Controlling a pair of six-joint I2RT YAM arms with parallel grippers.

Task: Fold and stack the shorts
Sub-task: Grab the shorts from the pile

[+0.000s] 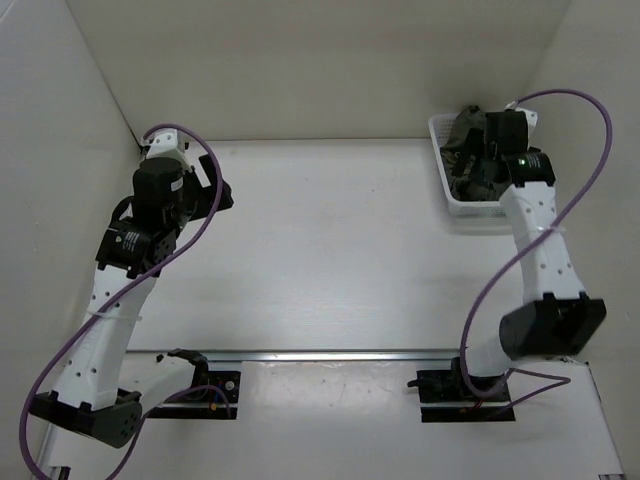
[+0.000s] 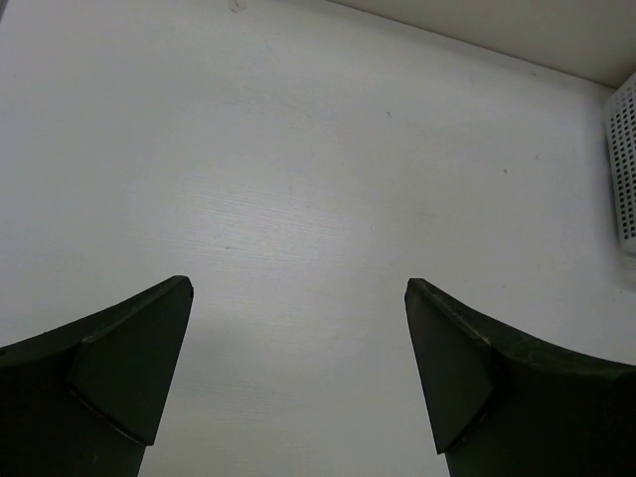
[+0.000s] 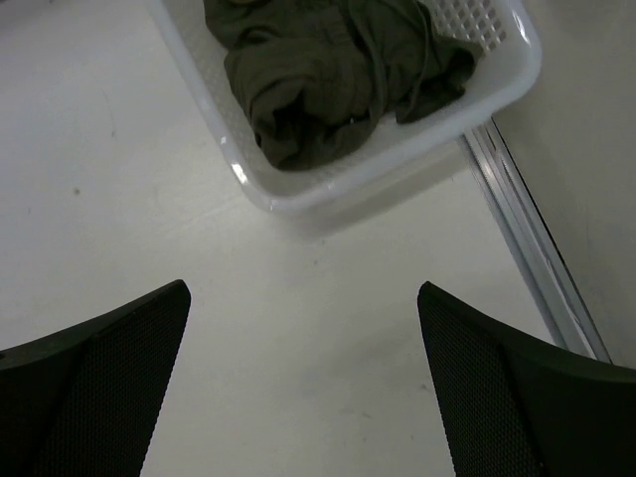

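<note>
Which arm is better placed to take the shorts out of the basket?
Right. The right hand, open, hovers close to the white basket holding the shorts; the left hand is across the table from it.

A white table [image 1: 330,250] fills mid-frame, boxed by plain off-white walls [image 1: 320,60], perhaps board panels; light is soft, even.

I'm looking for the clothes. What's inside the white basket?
Crumpled dark green shorts lie in the white basket. Whether anything lies beneath them cannot be seen, because the fabric covers most of the bottom.
</note>
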